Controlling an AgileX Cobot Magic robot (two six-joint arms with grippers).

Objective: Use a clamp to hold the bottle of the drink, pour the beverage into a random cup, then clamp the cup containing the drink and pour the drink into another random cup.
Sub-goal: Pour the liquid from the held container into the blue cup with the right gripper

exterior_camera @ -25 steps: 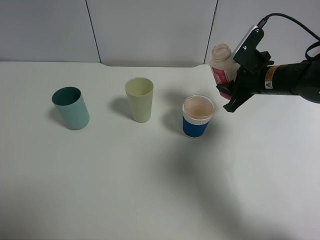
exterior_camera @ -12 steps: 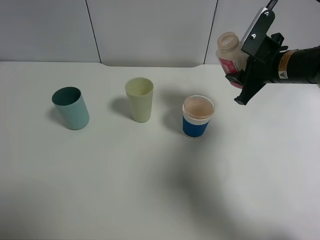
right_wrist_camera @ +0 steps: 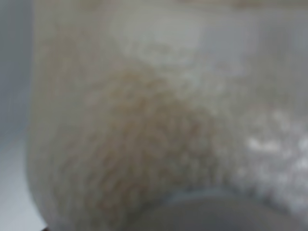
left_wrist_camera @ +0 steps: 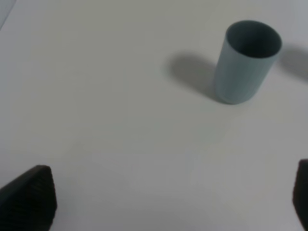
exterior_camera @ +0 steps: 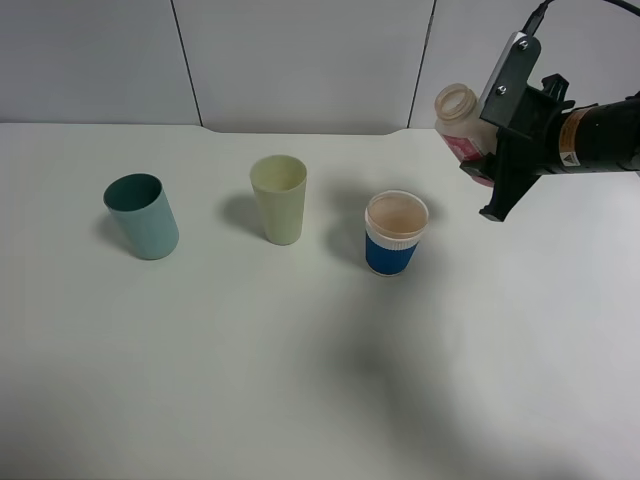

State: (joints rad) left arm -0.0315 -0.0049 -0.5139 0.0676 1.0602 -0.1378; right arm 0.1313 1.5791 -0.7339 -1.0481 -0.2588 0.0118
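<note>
My right gripper (exterior_camera: 486, 150) is shut on the bottle of the drink (exterior_camera: 459, 122), held in the air above the table's right side and tilted a little to the left. The bottle (right_wrist_camera: 154, 115) fills the right wrist view as a blurred translucent wall with brownish residue. The blue-sleeved cup (exterior_camera: 395, 233) stands left of and below the bottle, empty and light brown-pink inside (exterior_camera: 397, 213). The teal cup (exterior_camera: 143, 217) stands far left. In the left wrist view the teal cup (left_wrist_camera: 246, 61) stands ahead of my open left gripper (left_wrist_camera: 168, 202); only the dark fingertips (left_wrist_camera: 31, 195) show.
A pale yellow-green cup (exterior_camera: 279, 198) stands between the teal cup and the blue-sleeved cup. The white table (exterior_camera: 300, 360) meets a grey panelled wall at the back. My left arm does not appear in the exterior view.
My right gripper has lifted the bottle up and to the right, away from the blue-sleeved cup, and tilted it further to the left. The cups have not moved.
</note>
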